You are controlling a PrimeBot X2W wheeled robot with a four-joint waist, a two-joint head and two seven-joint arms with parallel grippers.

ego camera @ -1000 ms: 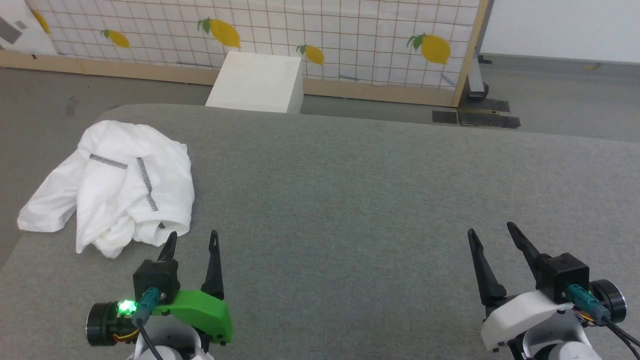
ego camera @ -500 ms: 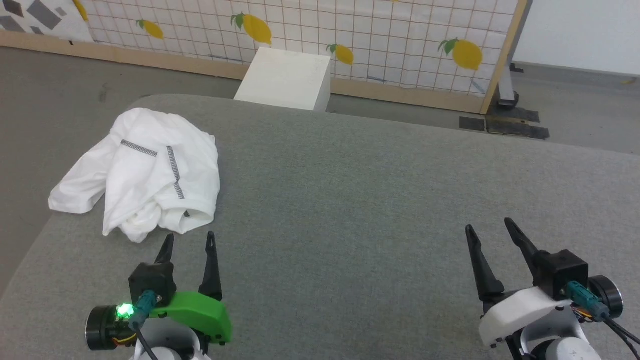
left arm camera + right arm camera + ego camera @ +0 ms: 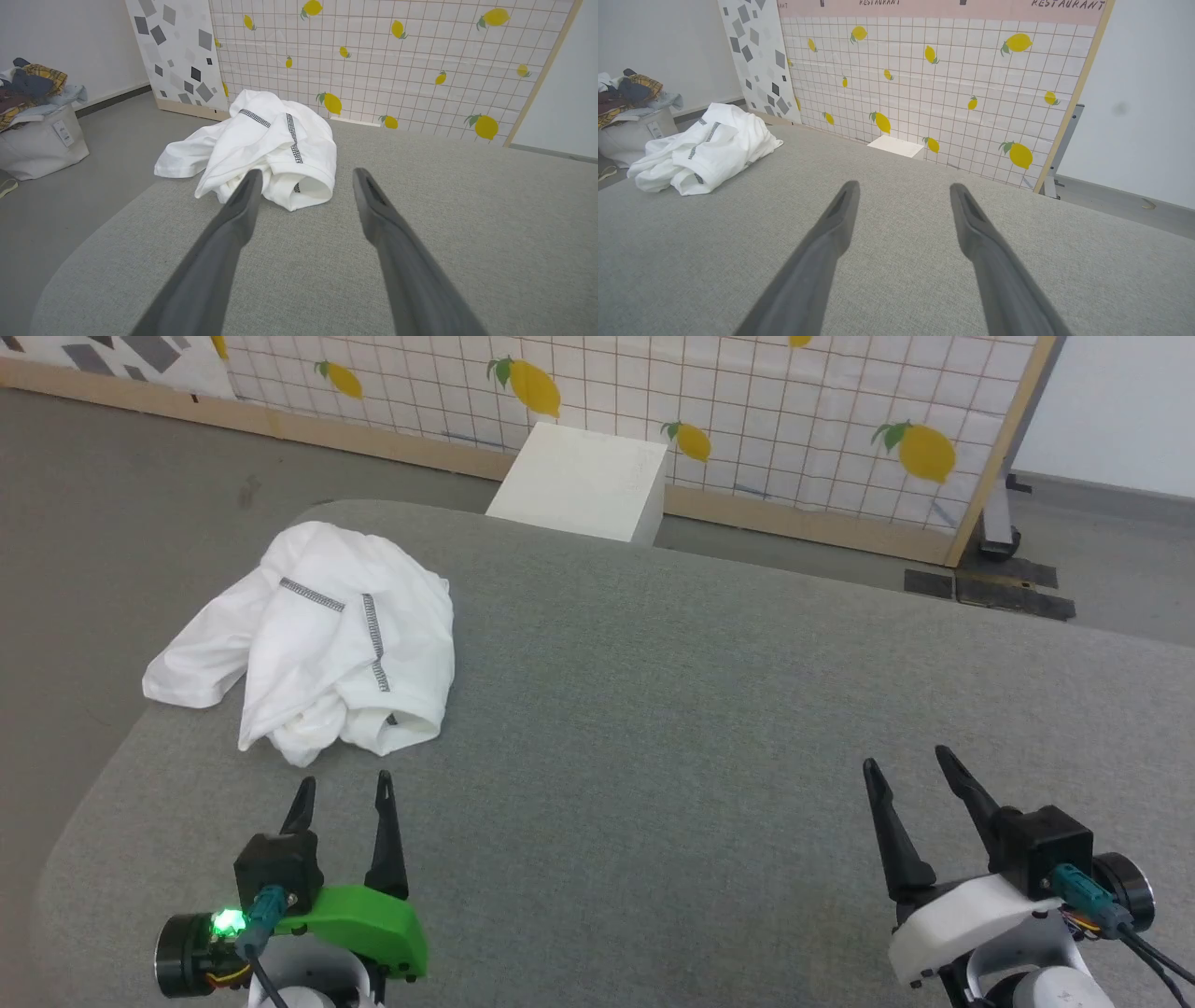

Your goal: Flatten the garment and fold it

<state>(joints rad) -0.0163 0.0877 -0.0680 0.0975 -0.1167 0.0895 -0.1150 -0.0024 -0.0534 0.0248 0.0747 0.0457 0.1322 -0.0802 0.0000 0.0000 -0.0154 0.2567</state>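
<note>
The garment lies crumpled at the far left corner of the grey counter, and one part reaches over the left edge. The left gripper hovers just before it, fingers spread and empty. Wide bare counter stretches rightward to the right gripper, which is also spread and holds nothing.

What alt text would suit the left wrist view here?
A crumpled white thin-fabric shirt with dark stitched seams lies near the grey fabric-covered table's corner, part of it overhanging the edge, just beyond the left pincer's open dark fingers.
</note>
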